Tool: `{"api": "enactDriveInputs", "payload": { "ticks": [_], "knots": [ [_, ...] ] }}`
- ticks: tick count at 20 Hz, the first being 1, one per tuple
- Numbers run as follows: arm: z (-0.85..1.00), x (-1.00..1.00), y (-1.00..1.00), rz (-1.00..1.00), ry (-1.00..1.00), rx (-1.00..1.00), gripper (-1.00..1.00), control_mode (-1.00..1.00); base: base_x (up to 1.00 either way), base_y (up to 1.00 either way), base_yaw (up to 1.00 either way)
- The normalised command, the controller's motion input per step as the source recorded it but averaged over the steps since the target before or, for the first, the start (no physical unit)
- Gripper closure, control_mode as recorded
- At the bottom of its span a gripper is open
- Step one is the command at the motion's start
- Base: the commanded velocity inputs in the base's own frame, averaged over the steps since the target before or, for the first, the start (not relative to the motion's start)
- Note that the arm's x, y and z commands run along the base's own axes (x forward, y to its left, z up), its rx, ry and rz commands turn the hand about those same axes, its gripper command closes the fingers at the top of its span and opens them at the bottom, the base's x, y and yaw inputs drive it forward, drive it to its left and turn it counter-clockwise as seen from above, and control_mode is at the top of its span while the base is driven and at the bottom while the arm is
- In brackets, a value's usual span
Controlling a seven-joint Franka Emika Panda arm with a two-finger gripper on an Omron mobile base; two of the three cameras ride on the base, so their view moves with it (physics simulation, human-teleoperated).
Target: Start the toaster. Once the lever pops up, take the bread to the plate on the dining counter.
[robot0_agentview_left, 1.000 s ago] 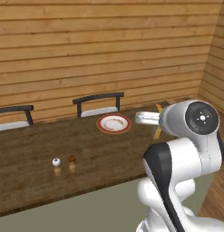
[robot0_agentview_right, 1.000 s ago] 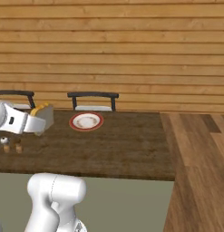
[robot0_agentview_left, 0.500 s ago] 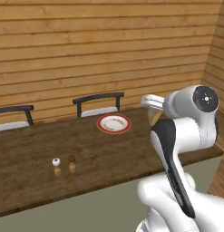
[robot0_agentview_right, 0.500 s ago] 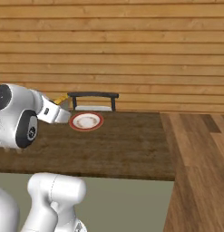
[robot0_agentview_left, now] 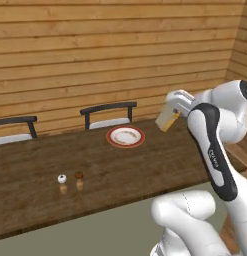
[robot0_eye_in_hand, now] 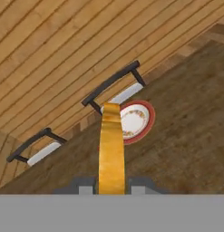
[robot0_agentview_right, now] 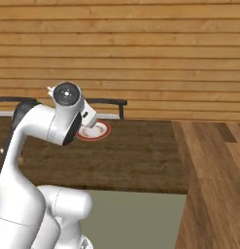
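Note:
The bread (robot0_agentview_left: 167,119), a tan-crusted slice, hangs in the air over the right part of the dining counter (robot0_agentview_left: 145,170), to the right of the plate (robot0_agentview_left: 125,136). My gripper (robot0_agentview_left: 174,111) is shut on the slice. In the hand view the bread (robot0_eye_in_hand: 111,145) shows edge-on between the two fingertips (robot0_eye_in_hand: 85,186), and my gripper (robot0_eye_in_hand: 111,185) points toward the red-rimmed plate (robot0_eye_in_hand: 137,119) lying on the dining counter (robot0_eye_in_hand: 190,136) ahead. In the right base view my arm covers part of the plate (robot0_agentview_right: 98,131). The toaster and its lever are out of view.
Two small shakers (robot0_agentview_left: 62,179) (robot0_agentview_left: 79,176) stand on the counter's left part. Two dark chairs (robot0_agentview_left: 109,113) (robot0_agentview_left: 16,126) sit behind the counter against the wooden wall. To the right, past the counter's end, lies wooden floor (robot0_agentview_right: 214,165).
The arm has swung round, carrying the bread slightly upward and nearer the plate. The plate, shakers and the views themselves have stayed put.

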Motion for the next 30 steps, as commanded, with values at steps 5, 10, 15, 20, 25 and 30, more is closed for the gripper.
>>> {"api": "enactDriveInputs", "payload": {
  "ticks": [5,10,15,20,25,30],
  "knots": [
    [0.00,0.39,0.00,0.24,0.13,0.25,1.00,-1.00,0.00,0.00,0.00],
    [0.00,0.47,0.00,0.22,0.15,0.16,1.00,-1.00,0.00,0.00,0.00],
    [-0.16,0.42,0.07,0.17,0.08,0.04,1.00,-1.00,0.00,0.00,0.00],
    [-0.29,0.24,0.20,0.15,0.01,0.00,1.00,-1.00,0.00,0.00,0.00],
    [-0.36,0.19,0.19,0.12,0.00,0.00,1.00,-1.00,0.00,0.00,0.00],
    [-0.39,0.11,0.02,0.08,0.00,0.00,1.00,-1.00,0.00,0.00,0.00]
  ]
}}
